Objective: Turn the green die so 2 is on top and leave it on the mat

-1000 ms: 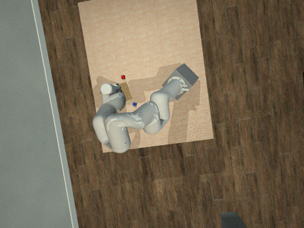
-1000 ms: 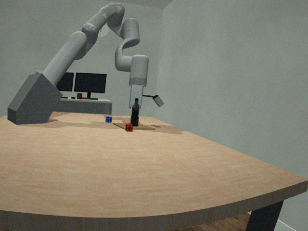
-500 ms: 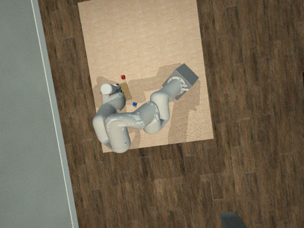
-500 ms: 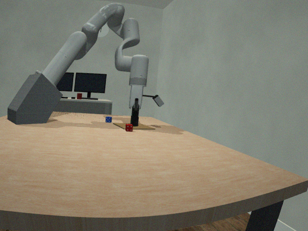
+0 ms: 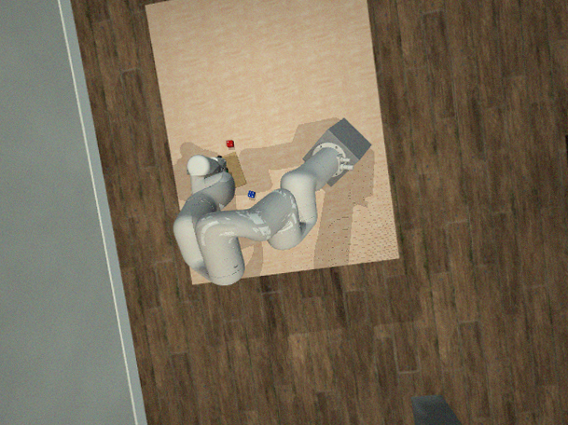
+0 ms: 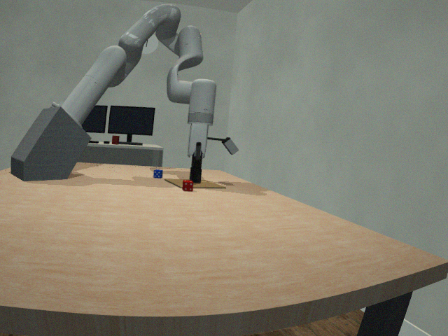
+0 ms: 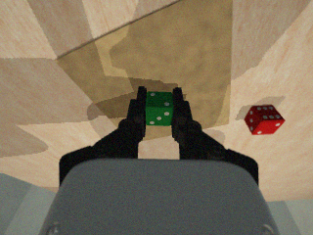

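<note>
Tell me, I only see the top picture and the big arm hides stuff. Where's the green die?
Observer: The green die sits between the gripper fingers, pinched on both sides.
Operator: Is it on the mat?
Observer: Yes, over the brown mat, near its edge.
Operator: Is the red one close?
Observer: The red die lies off the mat on the table, apart from the fingers.

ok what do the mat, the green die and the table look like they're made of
Mat: thin, matte tan sheet, maybe cork or card; it lies flat with hardly any edge height. Green die: hard, smooth, evenly coloured with white pips, probably plastic; the gripper is shut on it. Table: pale wood grain, satin finish, possibly laminate.
</note>
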Motion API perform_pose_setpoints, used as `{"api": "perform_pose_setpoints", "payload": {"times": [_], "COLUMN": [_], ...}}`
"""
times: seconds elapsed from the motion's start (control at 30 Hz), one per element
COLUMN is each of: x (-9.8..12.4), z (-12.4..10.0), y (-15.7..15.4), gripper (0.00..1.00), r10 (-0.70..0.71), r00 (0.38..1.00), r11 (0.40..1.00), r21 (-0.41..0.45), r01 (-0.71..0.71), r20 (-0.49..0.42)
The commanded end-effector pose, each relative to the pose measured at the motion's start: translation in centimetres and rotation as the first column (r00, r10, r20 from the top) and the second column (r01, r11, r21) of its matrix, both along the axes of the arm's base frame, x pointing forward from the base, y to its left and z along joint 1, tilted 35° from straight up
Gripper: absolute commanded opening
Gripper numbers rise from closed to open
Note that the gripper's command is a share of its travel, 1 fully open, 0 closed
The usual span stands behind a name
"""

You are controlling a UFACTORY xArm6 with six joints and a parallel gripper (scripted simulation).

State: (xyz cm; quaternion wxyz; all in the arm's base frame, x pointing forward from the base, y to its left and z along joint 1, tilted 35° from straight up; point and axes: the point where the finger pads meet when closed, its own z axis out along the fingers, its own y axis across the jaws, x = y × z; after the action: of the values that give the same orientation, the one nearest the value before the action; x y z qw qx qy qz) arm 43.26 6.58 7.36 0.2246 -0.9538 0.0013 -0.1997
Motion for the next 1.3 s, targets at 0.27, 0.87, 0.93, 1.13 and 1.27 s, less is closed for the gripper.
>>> {"api": "perform_pose_setpoints", "payload": {"times": [0.27,0.87,0.93,1.13,1.27], "x": [-1.9,-3.7,-3.7,-2.7,-2.6], "z": [4.4,8.1,8.1,7.7,7.6], "y": [-2.3,-4.2,-4.2,-3.6,-3.6], "gripper": [0.21,0.21,0.21,0.21,0.21], "r10": [-0.001,-0.001,0.0,0.094,0.102], "r00": [1.0,1.0,1.0,0.994,0.993], "r11": [1.0,1.0,1.0,0.995,0.994], "r21": [-0.001,-0.001,-0.001,-0.048,-0.052], "r01": [0.001,0.001,0.0,-0.092,-0.1], "r20": [0.003,0.003,0.004,0.049,0.053]}}
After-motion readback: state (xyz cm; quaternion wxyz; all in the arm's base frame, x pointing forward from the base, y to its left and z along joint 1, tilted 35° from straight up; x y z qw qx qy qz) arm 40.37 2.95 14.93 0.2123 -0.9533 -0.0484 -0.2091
